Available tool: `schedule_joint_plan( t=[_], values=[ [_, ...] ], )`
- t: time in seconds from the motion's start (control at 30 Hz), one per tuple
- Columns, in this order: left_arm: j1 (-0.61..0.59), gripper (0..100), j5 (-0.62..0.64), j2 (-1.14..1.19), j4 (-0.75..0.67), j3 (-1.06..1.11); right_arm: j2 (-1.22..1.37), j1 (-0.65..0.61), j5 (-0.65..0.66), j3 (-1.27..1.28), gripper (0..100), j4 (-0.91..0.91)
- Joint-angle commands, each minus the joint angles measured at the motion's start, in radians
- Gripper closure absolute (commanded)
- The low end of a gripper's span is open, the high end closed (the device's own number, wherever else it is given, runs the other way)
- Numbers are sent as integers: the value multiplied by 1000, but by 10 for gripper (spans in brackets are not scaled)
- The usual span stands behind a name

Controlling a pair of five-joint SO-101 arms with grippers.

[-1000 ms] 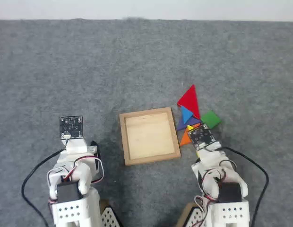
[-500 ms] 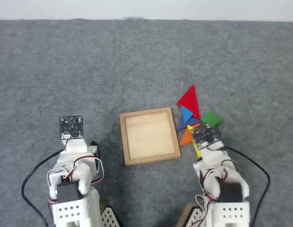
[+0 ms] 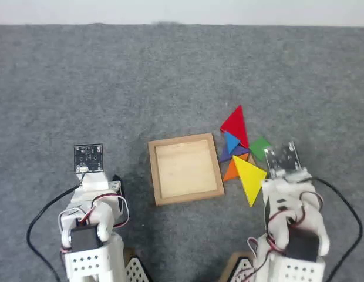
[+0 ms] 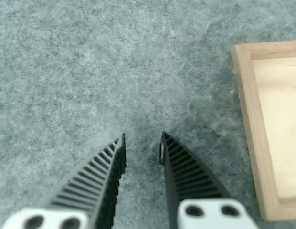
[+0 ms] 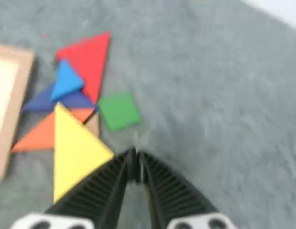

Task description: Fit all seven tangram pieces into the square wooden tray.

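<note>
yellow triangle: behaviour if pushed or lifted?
The yellow triangle looks flat and rigid: likely slides, won't roll. Flat on the fuzzy mat, probably hard to pinch. Seems to touch the orange triangle, so pushing may shift that too.

Grey felt table [image 3: 170,76] bears the wooden tray [image 3: 152,173] and clustered tangram pieces [image 3: 235,126]

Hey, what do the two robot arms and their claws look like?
The left arm and right arm are white with black motors and red, white and black cables. The left claw and right claw have black, ribbed, pointed fingers.
</note>
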Motion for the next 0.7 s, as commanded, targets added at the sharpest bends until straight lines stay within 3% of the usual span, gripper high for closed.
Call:
schedule_joint_plan(
  t=[0.0, 0.2, 0.3, 0.5, 0.67],
  values=[
    [-6, 889, -5, -9, 3, -5, 383, -102, -46, -204, 989, -36],
    [-6, 889, -5, -9, 3, -5, 989, -269, -166, -474, 980, -99],
    [-6, 889, -5, -9, 3, -5, 1190, -318, -189, -528, 907, -148],
    [-6, 889, -5, -9, 3, -5, 1308, -349, -204, -480, 736, -219],
    [-6, 889, -5, -9, 3, -5, 1319, -302, -229, -445, 679, -246]
  ],
)
